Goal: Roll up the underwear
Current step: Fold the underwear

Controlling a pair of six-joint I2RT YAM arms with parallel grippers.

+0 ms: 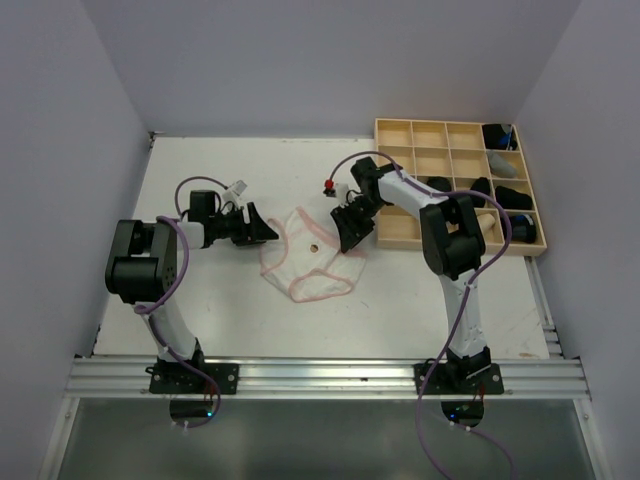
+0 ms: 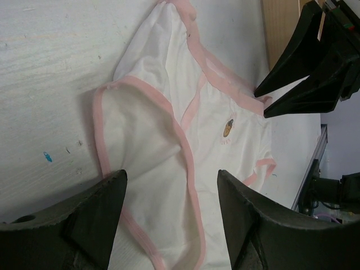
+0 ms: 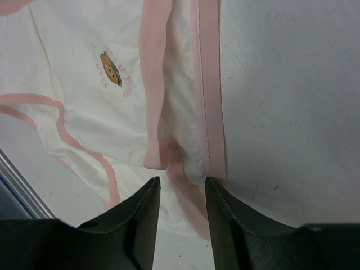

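Note:
A whitish pair of underwear with pink edging lies flat and a little rumpled on the table between both arms. My left gripper is open wide at its left edge, and in the left wrist view the jaws straddle a pink-edged leg opening of the cloth. My right gripper is at the right edge. In the right wrist view its jaws are partly open, with the folded pink waistband between the tips, not pinched. Several black rolled pairs sit in the tray.
A pale wooden grid tray stands at the back right, close behind my right arm, with black rolls in its right-hand cells. The right gripper also shows in the left wrist view. White walls enclose the table on three sides.

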